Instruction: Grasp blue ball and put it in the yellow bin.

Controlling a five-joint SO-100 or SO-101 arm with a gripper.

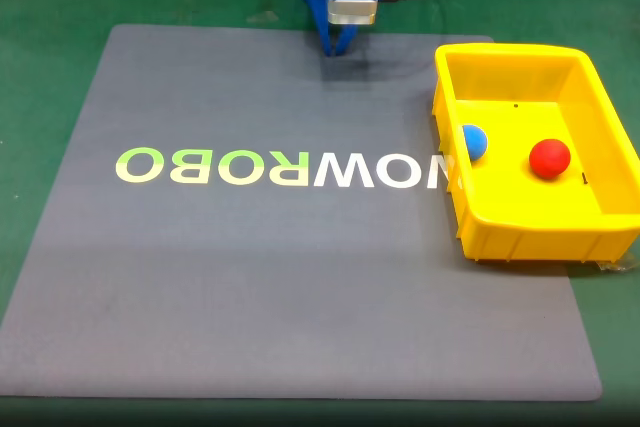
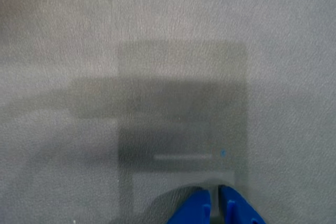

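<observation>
Grey mat (image 1: 300, 277) bare — gripper (image 2: 214, 203) nearly closed, empty; blue ball (image 1: 474, 141) inside yellow bin (image 1: 530, 237).

In the fixed view, the blue ball (image 1: 474, 141) is small, matte and bright blue. It rests on the floor of the yellow bin (image 1: 520, 233), close against the bin's left wall, which hides part of it. The bin is a bright yellow rectangular plastic tub with upright walls and a rim, standing upright and open-topped on the right.

A grey mat (image 1: 250, 277) printed "NOWROBO" covers green table (image 1: 50, 37); a red ball (image 1: 549, 158) sits well right.
</observation>
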